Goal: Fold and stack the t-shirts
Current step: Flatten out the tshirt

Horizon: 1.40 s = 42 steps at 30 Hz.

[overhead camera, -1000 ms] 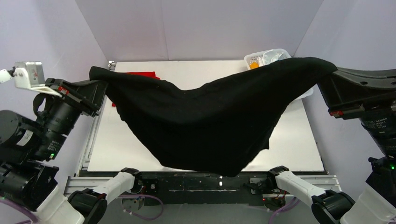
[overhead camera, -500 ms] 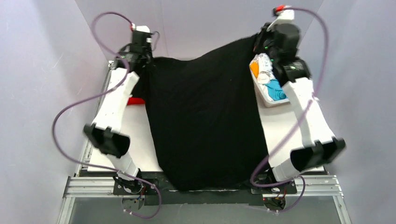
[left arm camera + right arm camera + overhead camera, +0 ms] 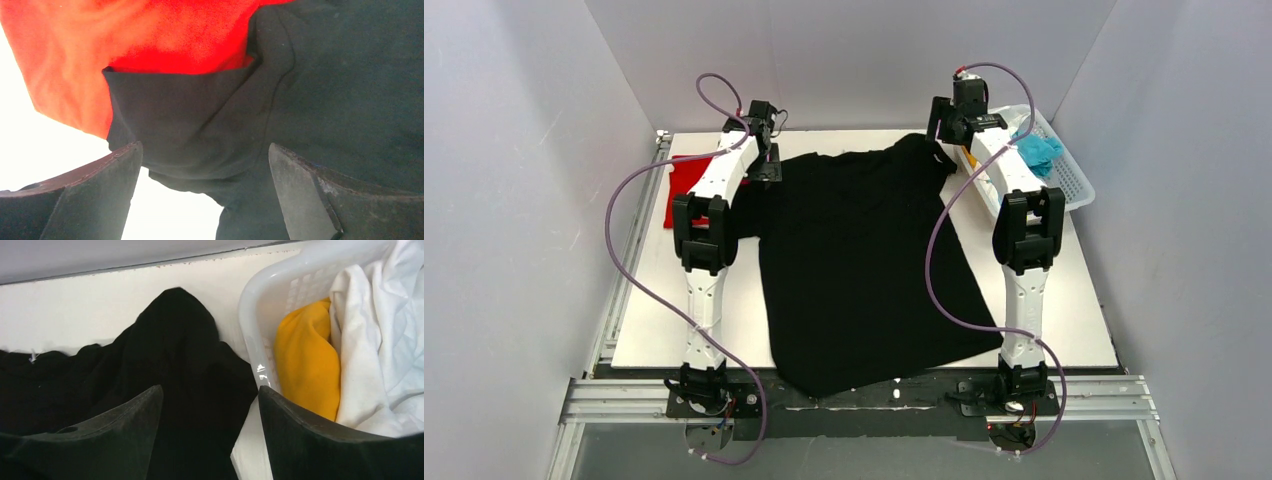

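The large black t-shirt [image 3: 864, 260] lies spread on the white table [image 3: 1064, 320], its hem hanging over the near edge. My left gripper [image 3: 761, 165] hovers at its far left sleeve [image 3: 200, 120], jaws open, nothing between the fingers [image 3: 95, 195]. A red t-shirt [image 3: 686, 185] lies folded at the far left, partly under that sleeve, and shows as red cloth [image 3: 175, 35] in the left wrist view. At the far right shoulder [image 3: 170, 355] my right gripper [image 3: 944, 128] stands open over the black cloth. Both gripper midpoints [image 3: 204, 147] [image 3: 210, 388] hold nothing.
A white lattice basket [image 3: 1069, 185] stands at the far right corner with a cyan cloth [image 3: 1036, 150]; its rim [image 3: 252, 320] is right beside my right fingers, with orange [image 3: 305, 360] and white [image 3: 380, 340] cloths inside. Purple cables loop off both arms.
The black t-shirt, held stretched in the air a second ago, now lies flat on the table. Both arms swung out to the far edge and both grippers opened, letting it go.
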Each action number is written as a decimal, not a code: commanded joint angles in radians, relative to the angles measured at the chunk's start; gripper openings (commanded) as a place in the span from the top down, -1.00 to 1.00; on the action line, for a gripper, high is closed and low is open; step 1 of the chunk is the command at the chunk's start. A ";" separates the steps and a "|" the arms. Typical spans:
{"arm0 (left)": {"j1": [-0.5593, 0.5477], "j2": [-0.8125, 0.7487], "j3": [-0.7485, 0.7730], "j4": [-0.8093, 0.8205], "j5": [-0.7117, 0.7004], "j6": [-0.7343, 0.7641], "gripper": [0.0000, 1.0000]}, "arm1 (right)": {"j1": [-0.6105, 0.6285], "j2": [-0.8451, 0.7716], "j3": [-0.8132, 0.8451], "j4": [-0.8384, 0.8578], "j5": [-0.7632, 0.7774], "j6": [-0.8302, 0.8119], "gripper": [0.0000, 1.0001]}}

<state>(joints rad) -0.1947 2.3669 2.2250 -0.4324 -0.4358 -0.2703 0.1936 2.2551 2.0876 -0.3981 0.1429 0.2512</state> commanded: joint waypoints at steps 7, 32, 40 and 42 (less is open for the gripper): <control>-0.011 -0.364 -0.128 -0.112 0.286 -0.125 -0.97 | 0.042 -0.323 -0.037 -0.168 -0.065 -0.036 -0.68; -0.154 -0.477 -0.984 0.078 0.526 -0.310 -0.97 | 0.327 -0.598 -1.102 -0.063 0.034 0.488 -0.70; -0.289 -0.678 -1.354 0.139 0.529 -0.508 -0.97 | 0.296 -0.350 -0.803 -0.045 -0.062 0.347 -0.68; -0.345 -0.745 -1.425 0.147 0.525 -0.581 -0.97 | 0.296 -0.290 -0.706 -0.045 -0.092 0.297 -0.68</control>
<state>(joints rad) -0.4419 1.6749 0.9878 -0.1349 0.0788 -0.6933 0.4969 1.8561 1.2373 -0.5297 0.0963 0.6556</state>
